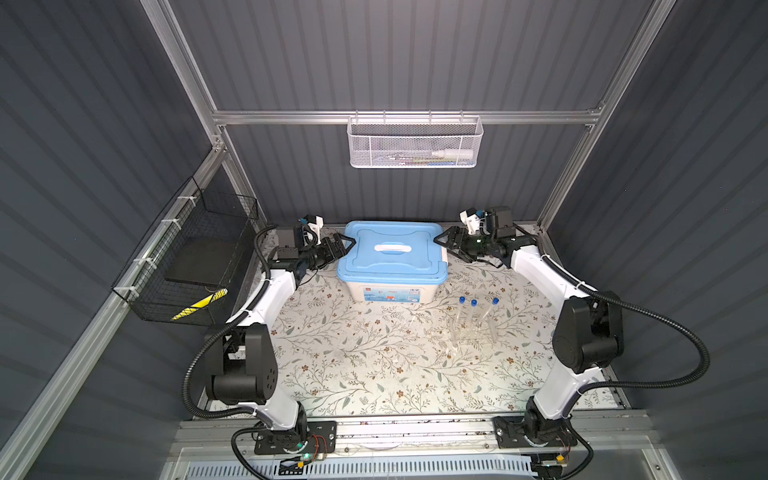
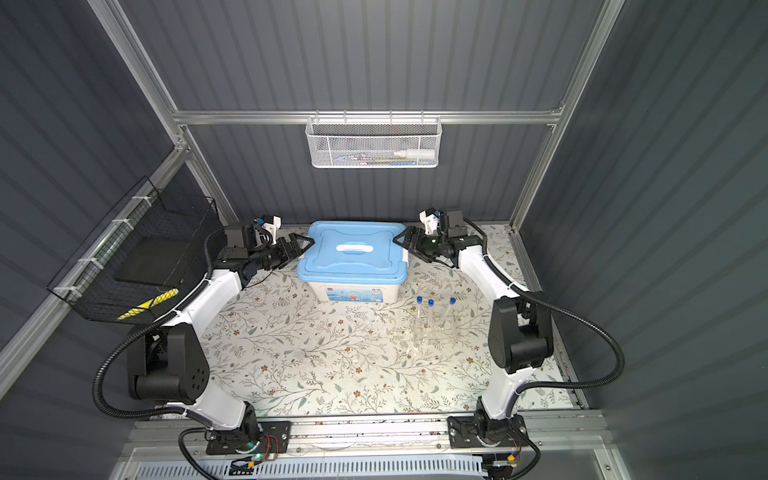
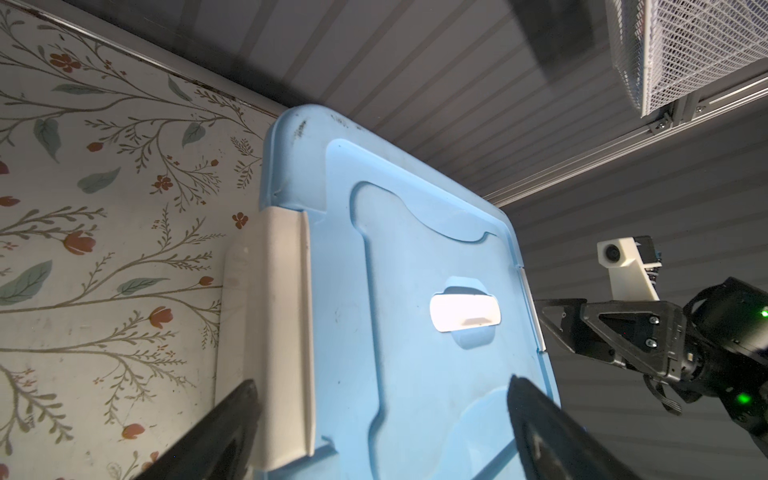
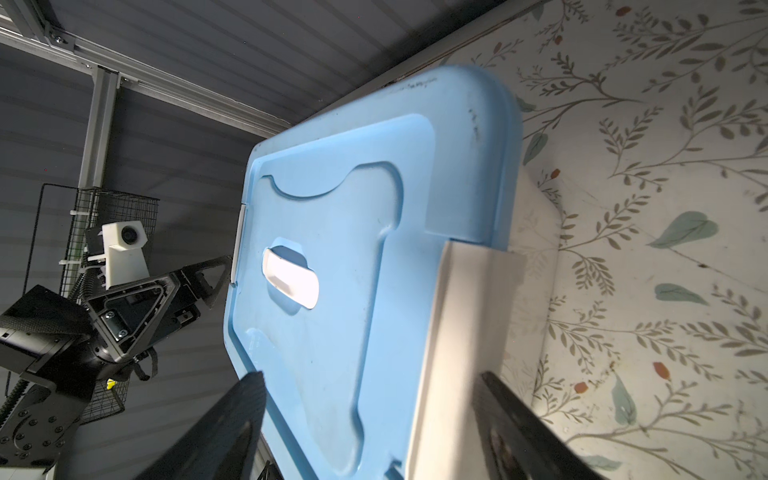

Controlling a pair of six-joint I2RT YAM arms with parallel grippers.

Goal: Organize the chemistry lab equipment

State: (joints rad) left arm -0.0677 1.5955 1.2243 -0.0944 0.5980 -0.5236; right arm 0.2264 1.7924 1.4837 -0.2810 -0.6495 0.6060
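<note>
Three blue-capped clear test tubes (image 1: 473, 316) (image 2: 431, 318) stand in a clear tube rack (image 1: 473, 334) on the right of the floral mat, away from both grippers. A faint clear glass piece (image 1: 409, 322) lies in front of the box. At the left end of the blue-lidded white storage box (image 1: 374, 266) my left gripper (image 1: 351, 243) (image 3: 382, 395) is open, one finger over the lid (image 3: 415, 249), one below the white latch (image 3: 266, 332). My right gripper (image 1: 438, 243) (image 4: 372, 386) is open and straddles the right end's latch (image 4: 469, 311).
A white mesh basket (image 1: 415, 143) holding a white bottle hangs on the back wall above the box. A black wire basket (image 1: 187, 266) hangs on the left wall beside the left arm. The floral mat (image 1: 353, 365) stretches in front of the box.
</note>
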